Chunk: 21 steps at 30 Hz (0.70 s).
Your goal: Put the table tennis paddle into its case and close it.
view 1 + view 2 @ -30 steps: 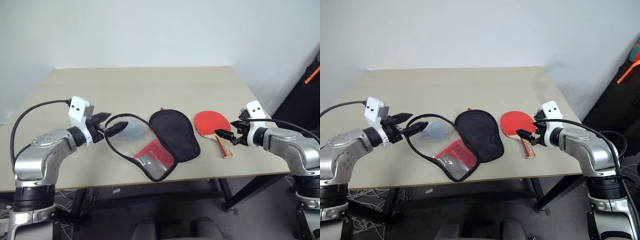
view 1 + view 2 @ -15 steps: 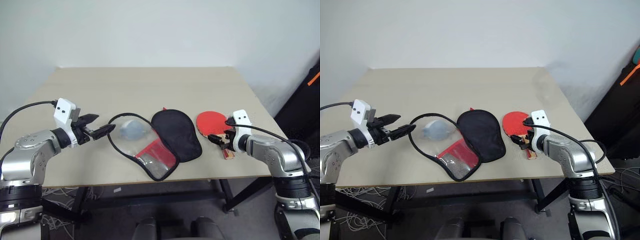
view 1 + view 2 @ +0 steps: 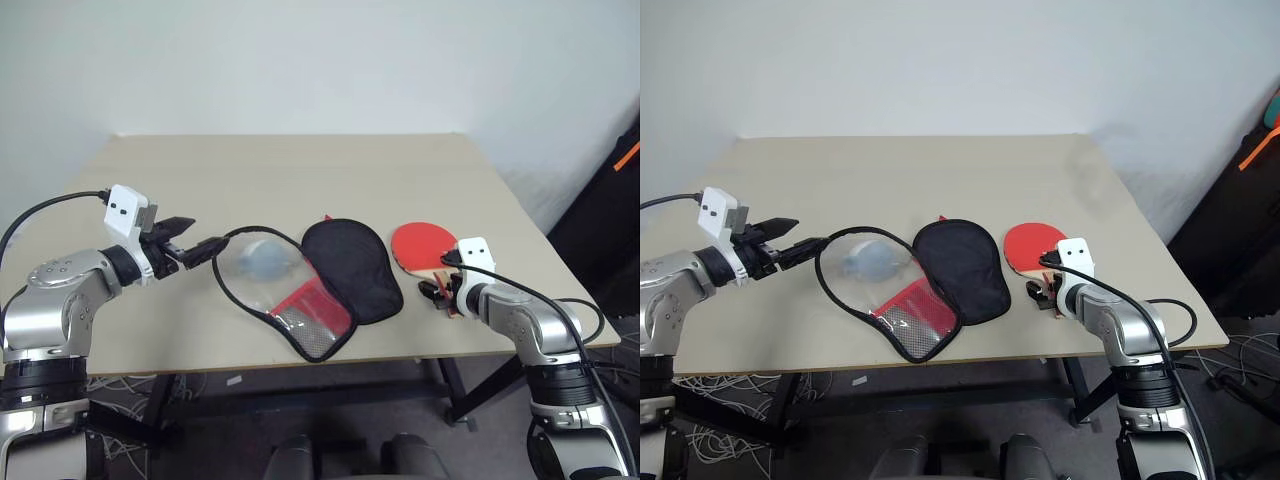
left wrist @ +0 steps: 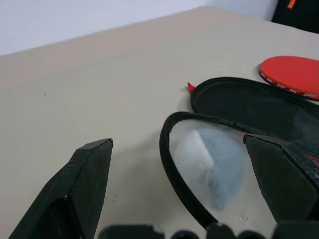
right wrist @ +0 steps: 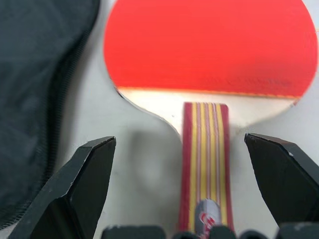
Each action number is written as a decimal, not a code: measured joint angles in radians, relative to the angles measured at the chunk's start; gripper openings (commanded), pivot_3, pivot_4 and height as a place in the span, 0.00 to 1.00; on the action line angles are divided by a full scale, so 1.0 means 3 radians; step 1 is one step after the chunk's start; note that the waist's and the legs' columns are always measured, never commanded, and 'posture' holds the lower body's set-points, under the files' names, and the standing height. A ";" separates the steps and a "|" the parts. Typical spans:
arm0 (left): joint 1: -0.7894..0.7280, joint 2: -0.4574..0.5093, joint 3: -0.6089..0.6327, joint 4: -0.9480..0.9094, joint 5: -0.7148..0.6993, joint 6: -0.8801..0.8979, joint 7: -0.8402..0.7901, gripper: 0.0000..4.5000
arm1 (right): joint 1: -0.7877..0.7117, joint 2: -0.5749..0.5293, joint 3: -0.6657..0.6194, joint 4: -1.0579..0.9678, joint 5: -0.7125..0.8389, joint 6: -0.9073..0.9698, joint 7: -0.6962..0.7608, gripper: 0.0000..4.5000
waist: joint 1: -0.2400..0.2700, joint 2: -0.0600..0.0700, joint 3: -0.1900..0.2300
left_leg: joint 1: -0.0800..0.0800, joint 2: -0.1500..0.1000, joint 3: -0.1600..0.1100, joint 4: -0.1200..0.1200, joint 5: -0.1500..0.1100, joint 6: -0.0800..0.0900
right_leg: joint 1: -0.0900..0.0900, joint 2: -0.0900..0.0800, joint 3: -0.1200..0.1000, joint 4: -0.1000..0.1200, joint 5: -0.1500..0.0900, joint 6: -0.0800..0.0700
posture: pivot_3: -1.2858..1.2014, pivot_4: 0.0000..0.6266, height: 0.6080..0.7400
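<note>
The paddle [image 3: 425,247] lies flat on the table [image 3: 300,170], red face up, at about four o'clock from the table's middle, just beside the opened case [image 3: 310,285] on its three o'clock side. A light, rigid blade is to be expected, with smooth rubber better left untouched; the striped wooden handle [image 5: 204,174] is judged the place to grip. The right gripper [image 5: 199,199] is held wide open astride that handle, nothing clasped. The left gripper [image 3: 190,250] is open too, near the case's soft, floppy rim.
</note>
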 measured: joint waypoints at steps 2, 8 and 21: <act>0.0000 0.0000 0.0000 0.0001 0.0000 0.0000 -0.0002 0.99 | 0.0006 0.0032 -0.0010 0.0036 -0.0005 -0.0032 -0.0010 1.00 | -0.0001 0.0000 0.0000 | 0.0000 0.0000 0.0000 0.0000 0.0000 0.0000 | 0.0000 0.0000 0.0000 0.0000 0.0000 0.0000 | 0.52 0.00 1.00; 0.0000 0.0004 0.0000 0.0000 0.0001 0.0001 0.0000 0.99 | 0.0013 0.0107 -0.0064 0.0137 -0.0060 -0.0082 -0.0051 1.00 | 0.0000 -0.0002 -0.0001 | 0.0001 0.0000 0.0000 0.0002 0.0000 0.0000 | 0.0002 0.0000 0.0000 0.0000 0.0001 0.0000 | 0.52 0.00 1.00; 0.0073 0.0029 0.0012 -0.0053 -0.0003 0.0046 0.0022 1.00 | -0.0086 0.0335 -0.0341 0.0401 -0.0066 -0.0173 -0.0274 0.25 | -0.0025 -0.0013 -0.0008 | 0.0010 0.0004 0.0001 0.0007 -0.0001 -0.0003 | 0.0010 0.0001 0.0000 0.0000 0.0001 -0.0001 | 0.52 0.00 1.00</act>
